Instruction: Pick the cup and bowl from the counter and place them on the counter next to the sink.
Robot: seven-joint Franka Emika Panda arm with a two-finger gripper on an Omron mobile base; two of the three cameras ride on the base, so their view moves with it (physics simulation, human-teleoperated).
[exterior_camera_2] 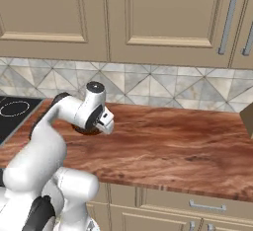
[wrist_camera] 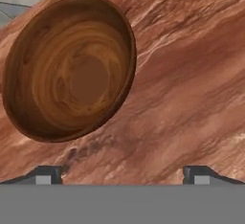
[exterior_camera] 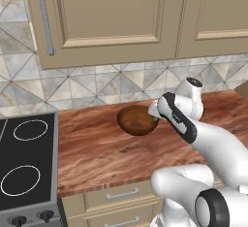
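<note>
The dark brown wood-look bowl (exterior_camera: 136, 120) sits on the reddish-brown counter (exterior_camera: 97, 148), close to the tiled wall. In the hand view the bowl (wrist_camera: 72, 67) lies up and to the left of my gripper (wrist_camera: 124, 175), whose two tips stand wide apart with only bare counter (wrist_camera: 191, 89) between them. My gripper (exterior_camera: 155, 110) hovers just off the bowl's right rim, open and holding nothing. From the right base view the wrist covers most of the bowl (exterior_camera_2: 88, 129), and the gripper (exterior_camera_2: 106, 124) points down at the counter (exterior_camera_2: 173, 141). The cup and the sink are out of view.
A black stovetop (exterior_camera: 26, 163) with white rings borders the counter on the left; its corner (exterior_camera_2: 12, 110) also appears in the right base view. Beige wall cabinets (exterior_camera: 111, 17) hang above the tiled backsplash. A brown object (exterior_camera_2: 247, 119) pokes in at the right edge.
</note>
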